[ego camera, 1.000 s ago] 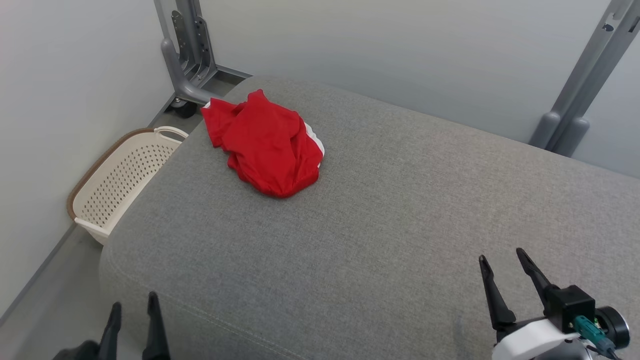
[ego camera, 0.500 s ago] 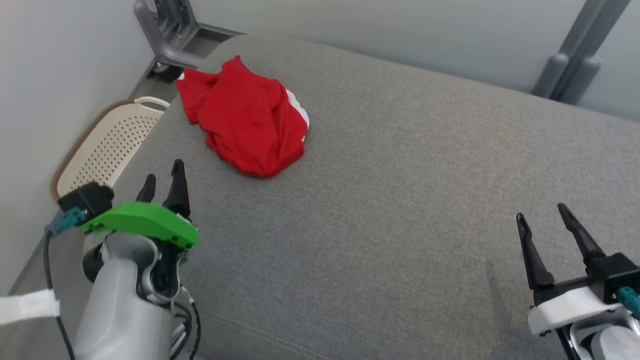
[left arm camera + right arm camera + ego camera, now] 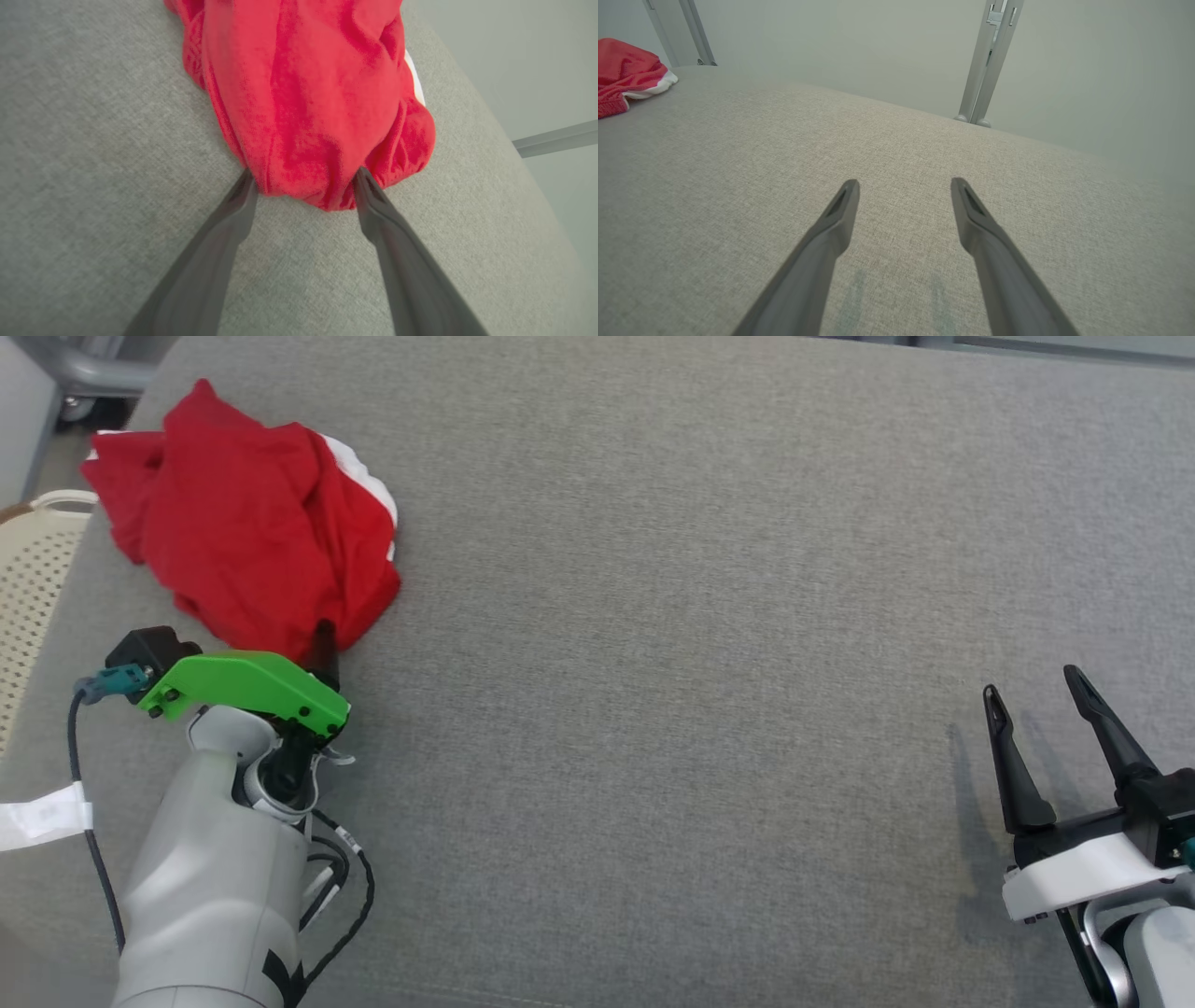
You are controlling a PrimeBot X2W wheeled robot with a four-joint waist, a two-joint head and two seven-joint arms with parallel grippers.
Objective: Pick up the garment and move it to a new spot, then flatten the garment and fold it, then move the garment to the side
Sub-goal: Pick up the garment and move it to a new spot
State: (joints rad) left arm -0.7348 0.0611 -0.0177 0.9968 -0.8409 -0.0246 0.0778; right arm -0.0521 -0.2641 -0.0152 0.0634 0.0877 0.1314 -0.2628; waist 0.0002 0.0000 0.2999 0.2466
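You have not yet lifted the red garment (image 3: 243,523). It lies crumpled, with white trim showing, at the upper left of the head view on the grey upholstered cushion (image 3: 700,616). Your left hand (image 3: 306,177) is spread, its fingertips set either side of the heap's near bulge and touching the cloth without pinching it. Your right hand (image 3: 1033,686) is spread and empty at the lower right, well apart from the garment. By my reading, the pick-up, move, flattening, folding and setting aside all remain. A perforated cream laundry basket (image 3: 28,569) sits just past the cushion's left edge, and a grey metal frame foot (image 3: 89,373) stands at the top left. Neither blocks the grasp.
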